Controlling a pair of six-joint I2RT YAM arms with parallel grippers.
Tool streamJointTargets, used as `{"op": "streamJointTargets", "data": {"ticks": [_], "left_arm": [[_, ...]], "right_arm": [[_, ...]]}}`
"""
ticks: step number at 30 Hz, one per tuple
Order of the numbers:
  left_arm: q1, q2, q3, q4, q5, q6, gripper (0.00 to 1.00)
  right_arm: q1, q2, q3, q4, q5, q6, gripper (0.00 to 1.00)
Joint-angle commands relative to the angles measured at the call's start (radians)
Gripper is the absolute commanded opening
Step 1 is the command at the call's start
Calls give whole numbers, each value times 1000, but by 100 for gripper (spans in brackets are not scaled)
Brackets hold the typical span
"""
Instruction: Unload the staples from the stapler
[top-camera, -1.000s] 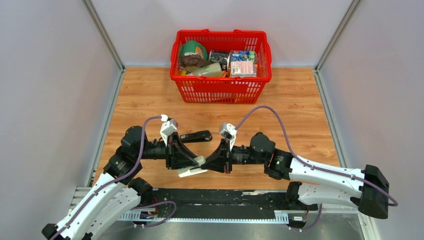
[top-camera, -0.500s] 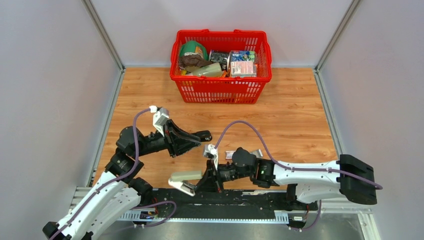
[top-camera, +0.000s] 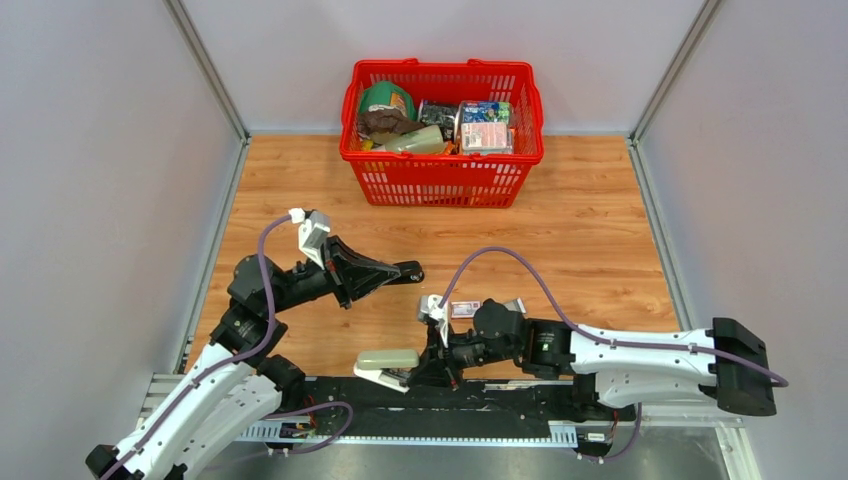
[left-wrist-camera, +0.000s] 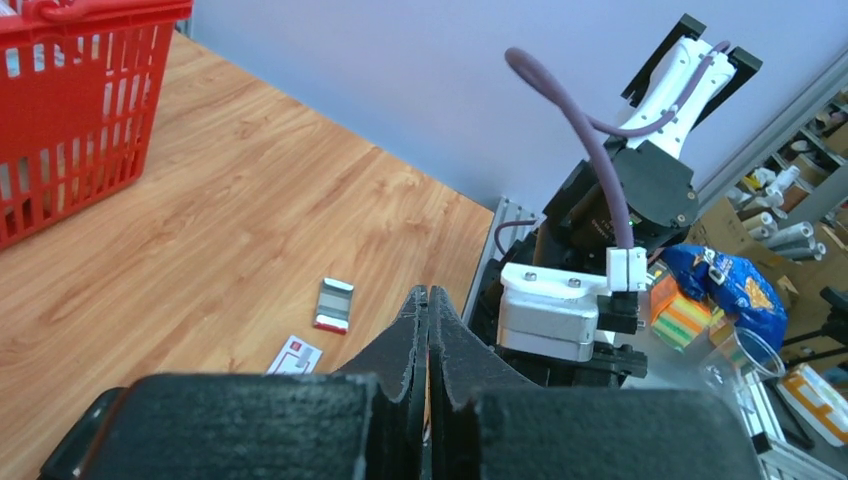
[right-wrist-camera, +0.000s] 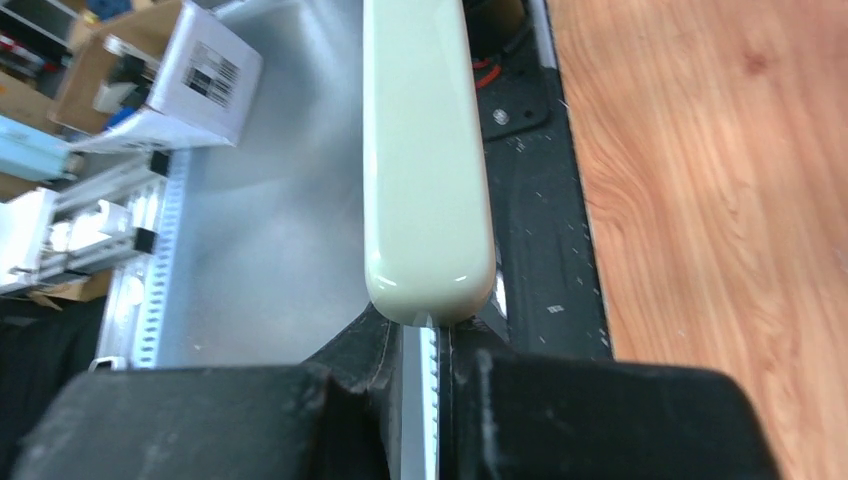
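Note:
A slim black stapler (top-camera: 410, 270) lies on the wood, just past the tip of my left gripper (top-camera: 395, 268). That gripper (left-wrist-camera: 428, 292) is shut, its fingers pressed together, and nothing clearly shows between them. My right gripper (top-camera: 415, 368) is shut on the rear end of a pale green, white-based, stapler-shaped tool (top-camera: 390, 358) that lies level over the black rail at the near edge. In the right wrist view the green body (right-wrist-camera: 425, 150) points away from the gripper (right-wrist-camera: 430, 325), and a toothed silvery strip (right-wrist-camera: 427, 400) sits between the jaws. The staples are hidden.
A red basket (top-camera: 345, 150) full of goods stands at the back centre. A small printed box (top-camera: 465, 309) (left-wrist-camera: 296, 355) and a silver-and-red box (top-camera: 515, 304) (left-wrist-camera: 335, 305) lie beside the right arm. Grey walls close both sides. A black rail (top-camera: 500, 395) runs along the near edge.
My right gripper carried the green tool a little down and toward the near edge. My left gripper left the tool, moved a little up and toward the basket and went from open to shut.

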Motion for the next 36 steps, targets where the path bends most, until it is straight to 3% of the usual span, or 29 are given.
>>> {"op": "streamJointTargets", "data": {"ticks": [1, 8, 12, 16, 20, 36], "left_arm": [[3, 38, 39, 13, 54, 11, 0], [3, 124, 79, -59, 232, 20, 50], [3, 133, 90, -90, 323, 37, 61], [0, 144, 96, -92, 461, 45, 68], [-37, 168, 100, -124, 505, 84, 75], [-236, 406, 257, -481, 417, 365, 82]], "right_arm": [[-2, -70, 83, -151, 99, -117, 0], [-13, -129, 158, -387, 80, -189, 0], [-18, -167, 182, -456, 59, -210, 0], [-28, -201, 211, -521, 39, -227, 0], [-41, -193, 250, -591, 7, -247, 0], [-134, -84, 380, -699, -148, -295, 0]]}}
